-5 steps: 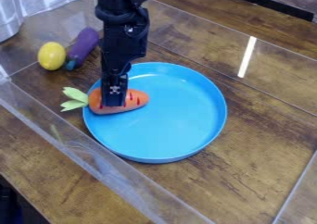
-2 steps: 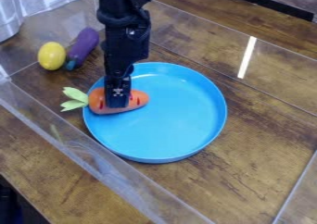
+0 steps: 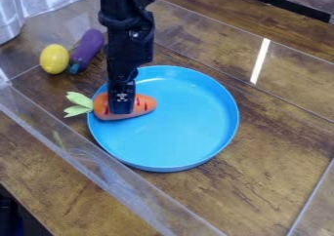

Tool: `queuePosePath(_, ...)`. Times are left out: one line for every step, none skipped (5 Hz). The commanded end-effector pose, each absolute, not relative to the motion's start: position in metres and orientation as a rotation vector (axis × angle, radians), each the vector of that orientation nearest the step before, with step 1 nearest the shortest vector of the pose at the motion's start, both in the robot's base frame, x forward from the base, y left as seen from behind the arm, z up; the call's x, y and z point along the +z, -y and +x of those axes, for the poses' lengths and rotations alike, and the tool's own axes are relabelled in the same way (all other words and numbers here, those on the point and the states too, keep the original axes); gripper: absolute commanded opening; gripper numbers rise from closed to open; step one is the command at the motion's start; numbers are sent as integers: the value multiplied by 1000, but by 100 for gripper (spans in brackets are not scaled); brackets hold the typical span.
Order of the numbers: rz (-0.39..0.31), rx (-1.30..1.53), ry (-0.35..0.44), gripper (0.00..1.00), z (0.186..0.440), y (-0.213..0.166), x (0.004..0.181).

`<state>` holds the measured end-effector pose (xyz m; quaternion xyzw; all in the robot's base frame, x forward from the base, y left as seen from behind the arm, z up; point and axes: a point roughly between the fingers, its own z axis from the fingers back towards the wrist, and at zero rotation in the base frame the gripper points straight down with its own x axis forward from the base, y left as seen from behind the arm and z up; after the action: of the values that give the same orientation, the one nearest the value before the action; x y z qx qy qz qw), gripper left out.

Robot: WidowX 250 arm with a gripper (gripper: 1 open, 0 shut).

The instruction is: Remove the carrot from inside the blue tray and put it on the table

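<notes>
The orange carrot (image 3: 140,104) lies at the left edge of the round blue tray (image 3: 196,123), and its pale green leafy top (image 3: 80,102) sticks out over the rim. My black gripper (image 3: 119,102) points straight down onto the carrot's middle. Its jaws stand open on either side of the carrot. The gripper hides the carrot's middle, so I cannot tell whether the fingers touch it. The tray rests on the dark brown glossy wooden table (image 3: 280,181).
A yellow lemon (image 3: 54,58) and a purple eggplant (image 3: 86,45) lie on the table at the back left, just behind the arm. A clear panel edge crosses the foreground on the left.
</notes>
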<state>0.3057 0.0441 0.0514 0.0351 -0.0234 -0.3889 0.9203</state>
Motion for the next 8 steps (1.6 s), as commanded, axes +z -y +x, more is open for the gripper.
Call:
queuePosePath(84,-775,77,100,308,-53,57)
queuePosePath(81,-769,83,100,309,-54,58)
queuePosePath(77,-767,90,100,309,-55,58)
queuePosePath(74,-764,96,100,310,-56,58)
queuePosePath(72,-761,102,100,310,-57,57)
queuePosePath(71,-757,108,100,311,-58,57)
queuePosePath(69,-753,113,100,311,-60,58)
queuePosePath(68,-752,104,100,313,-62,49)
